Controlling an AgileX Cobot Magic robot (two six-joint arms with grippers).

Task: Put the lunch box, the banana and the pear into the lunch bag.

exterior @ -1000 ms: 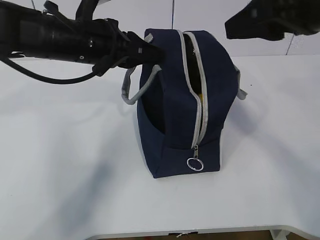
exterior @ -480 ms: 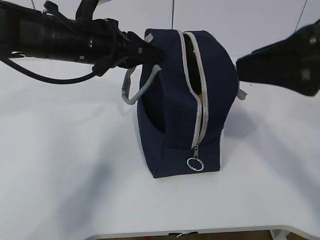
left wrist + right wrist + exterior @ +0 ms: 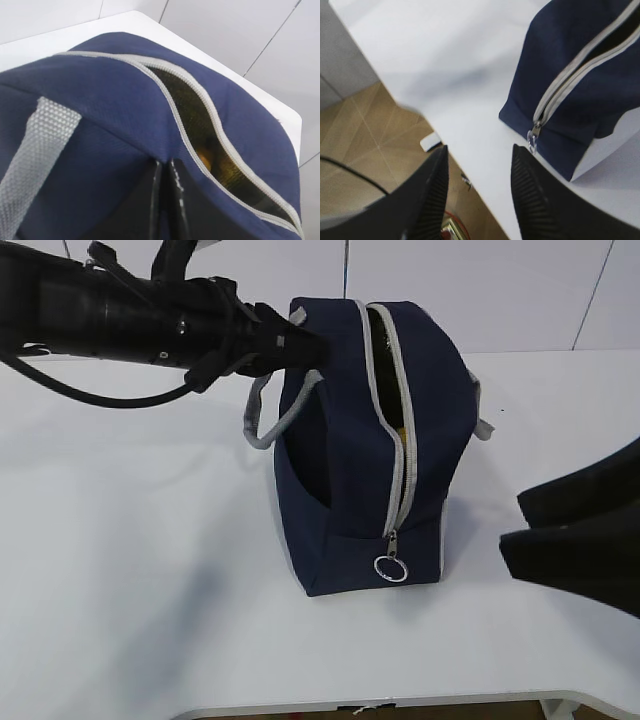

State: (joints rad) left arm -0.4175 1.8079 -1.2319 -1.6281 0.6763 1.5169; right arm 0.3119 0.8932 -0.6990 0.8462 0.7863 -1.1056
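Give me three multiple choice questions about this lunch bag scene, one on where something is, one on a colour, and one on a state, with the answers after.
1. Where does the ring pull hang?
A. low at the near end of the lunch bag
B. at the bag's top
C. flat on the table

2. What colour is the handle webbing?
A. red
B. grey
C. black

3. How is the zipper?
A. fully closed
B. torn off
C. open along the top

Answers:
1 A, the ring dangles just above the bag's base.
2 B, the loop beside the left gripper is grey.
3 C, the gap shows something yellow inside.
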